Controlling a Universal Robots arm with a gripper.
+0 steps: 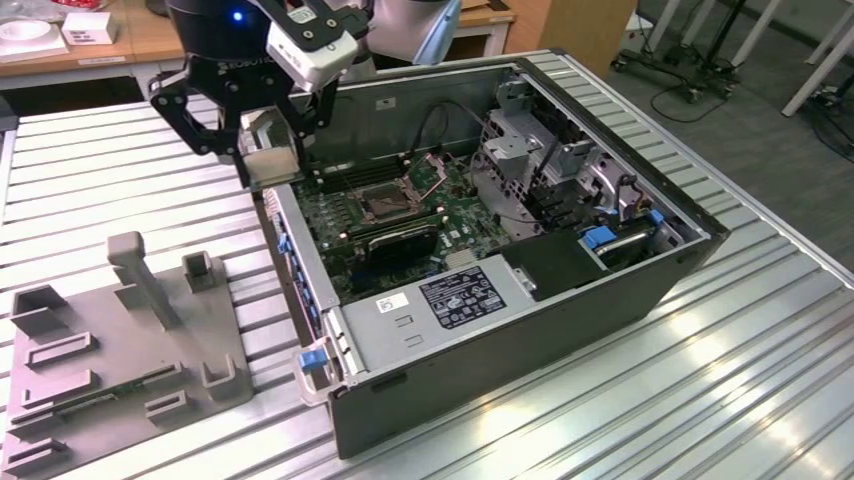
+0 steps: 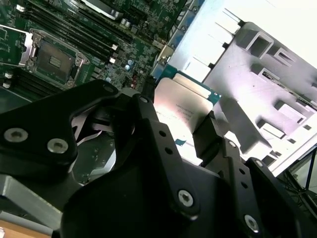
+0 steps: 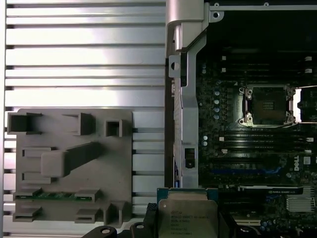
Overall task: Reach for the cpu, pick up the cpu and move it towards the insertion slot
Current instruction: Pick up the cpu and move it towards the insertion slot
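With our claw (image 1: 274,150) clamped on the cpu (image 3: 187,218), we carry it above the case's edge; the slot (image 1: 387,203) lies toward 4 o'clock, demanding square alignment.

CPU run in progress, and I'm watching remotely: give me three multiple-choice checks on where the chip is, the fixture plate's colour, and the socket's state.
1. Where is the cpu?
A. Lying on the fixture plate
B. Held in the tool
C. Seated in the insertion slot

2. What colour is the fixture plate?
A. Grey
B. Blue
C. Red

3. What state is the insertion slot in?
A. Covered by a fan
B. Filled by a chip
C. Open and empty

Answers:
1. B: in both wrist views the chip sits clamped in the tool, above the edge of the computer case.
2. A: the exterior view shows a plain grey plate with upright blocks on the ribbed metal table.
3. C: in the first wrist view its dark square bed lies bare inside the metal frame.
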